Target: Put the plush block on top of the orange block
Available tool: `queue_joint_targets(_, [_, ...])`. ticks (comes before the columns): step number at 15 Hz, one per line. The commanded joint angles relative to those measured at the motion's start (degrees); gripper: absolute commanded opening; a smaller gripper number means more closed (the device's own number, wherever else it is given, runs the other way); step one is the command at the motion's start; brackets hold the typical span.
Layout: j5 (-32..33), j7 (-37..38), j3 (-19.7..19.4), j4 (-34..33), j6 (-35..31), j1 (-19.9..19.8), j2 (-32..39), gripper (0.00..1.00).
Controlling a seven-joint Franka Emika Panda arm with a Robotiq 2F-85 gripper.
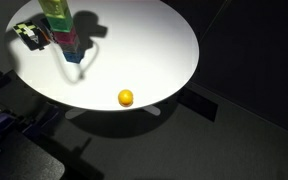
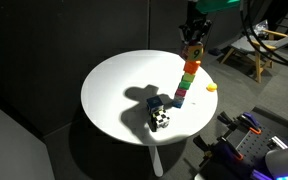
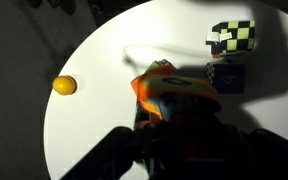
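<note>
A tall stack of coloured blocks (image 2: 187,85) stands on the white round table (image 2: 114,90), with an orange block (image 2: 190,66) at its top. My gripper (image 2: 193,44) hangs right above the stack and is shut on the plush block (image 2: 193,51), which rests on or just over the orange block. In the wrist view the plush block (image 3: 172,90), orange with a pale blue face, fills the space between my dark fingers (image 3: 179,115). In an exterior view the stack (image 1: 64,35) runs out of the top edge, and the gripper is not shown there.
A black-and-white checkered toy (image 2: 160,119) and a dark blue block (image 2: 154,103) lie near the stack's foot, and both show in the wrist view (image 3: 232,38). A small yellow ball (image 1: 126,97) lies near the table's edge (image 3: 64,85).
</note>
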State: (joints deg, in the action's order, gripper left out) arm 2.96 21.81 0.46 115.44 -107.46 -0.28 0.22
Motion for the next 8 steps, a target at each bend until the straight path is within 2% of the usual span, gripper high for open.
queue_joint_targets(1, [1.17,-1.24,-0.24,0.07,0.96,0.07,-0.40,0.19])
queue_joint_targets(8, [1.25,-1.74,-0.29,0.42,0.78,0.02,-0.38,0.19])
